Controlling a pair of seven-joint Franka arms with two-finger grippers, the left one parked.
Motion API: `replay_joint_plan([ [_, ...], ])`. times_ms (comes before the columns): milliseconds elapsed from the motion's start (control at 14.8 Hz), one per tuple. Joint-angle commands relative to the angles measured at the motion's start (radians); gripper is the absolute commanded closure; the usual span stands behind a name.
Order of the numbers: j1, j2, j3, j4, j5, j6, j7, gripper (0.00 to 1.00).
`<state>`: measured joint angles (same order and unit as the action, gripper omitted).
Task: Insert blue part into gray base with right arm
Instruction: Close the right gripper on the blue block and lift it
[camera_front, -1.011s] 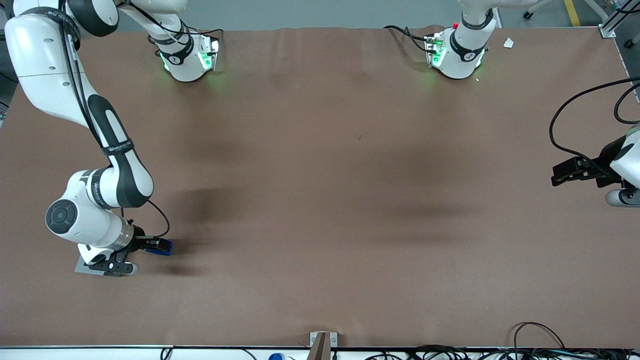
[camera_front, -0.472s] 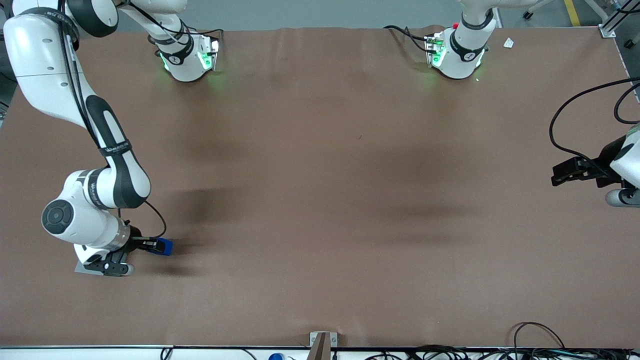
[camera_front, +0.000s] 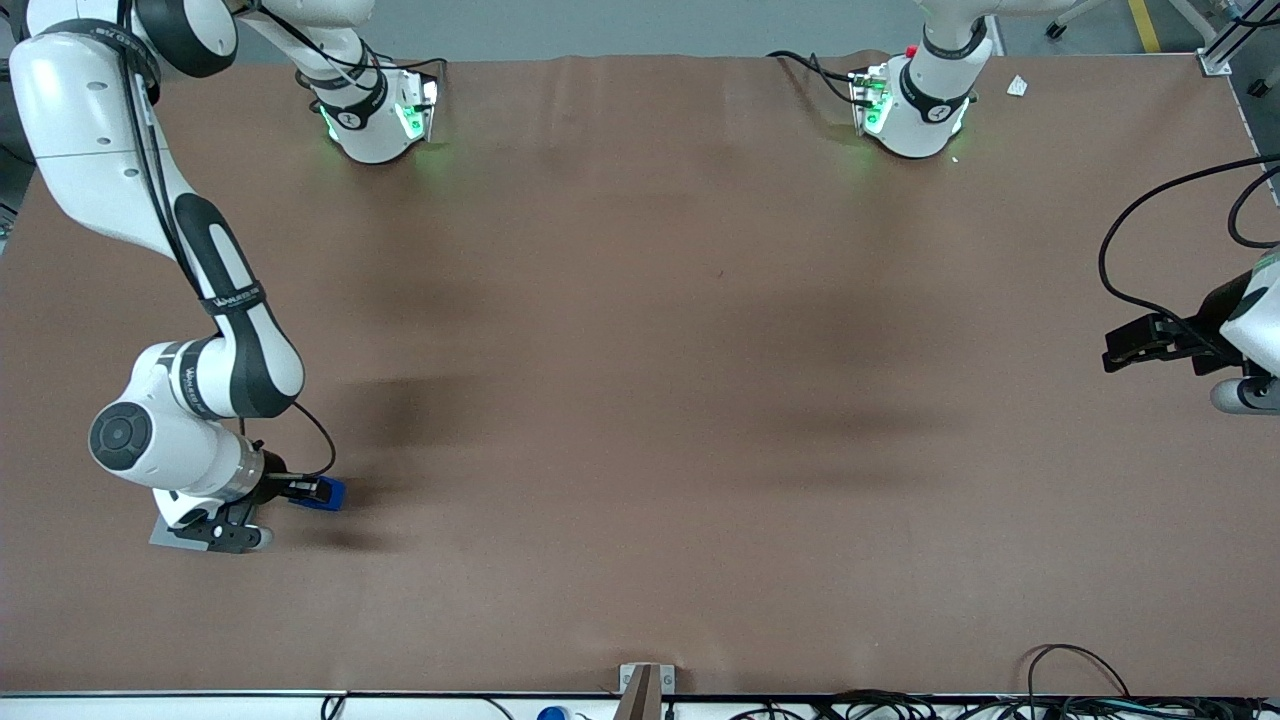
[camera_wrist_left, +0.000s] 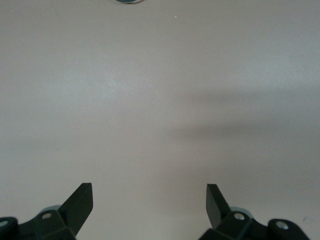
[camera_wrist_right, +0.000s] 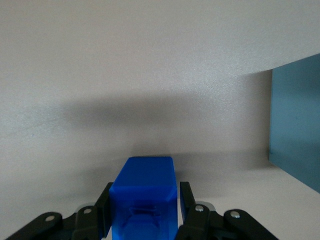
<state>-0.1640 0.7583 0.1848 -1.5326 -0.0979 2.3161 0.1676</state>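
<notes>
Okay, my gripper (camera_wrist_right: 144, 202) is closing on the blue part (camera_wrist_right: 144, 197), low over the brown surface (camera_front: 640, 400) at the working arm's end. The base (camera_front: 160, 532) sits right beside it, mostly hidden under my wrist, so I can't see the socket. My worry: come down misaligned and the part catches the rim, tilts in the grip, or shoves the base. Otherwise, only cables (camera_front: 1150, 250) well away.
</notes>
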Motion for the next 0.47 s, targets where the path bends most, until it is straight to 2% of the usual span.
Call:
replay_joint_plan([
  [0,0.0,-0.002,0.005,-0.02,0.004,-0.004,0.016,0.55],
  [135,0.004,-0.002,0.005,-0.024,0.004,-0.006,0.015,0.68],
  [270,0.004,-0.004,0.005,-0.017,0.004,-0.006,0.006,0.93],
  [337,-0.002,-0.005,0.007,-0.011,0.004,-0.007,0.004,0.99],
  [404,-0.006,-0.007,0.007,-0.001,0.001,-0.009,-0.002,1.0],
])
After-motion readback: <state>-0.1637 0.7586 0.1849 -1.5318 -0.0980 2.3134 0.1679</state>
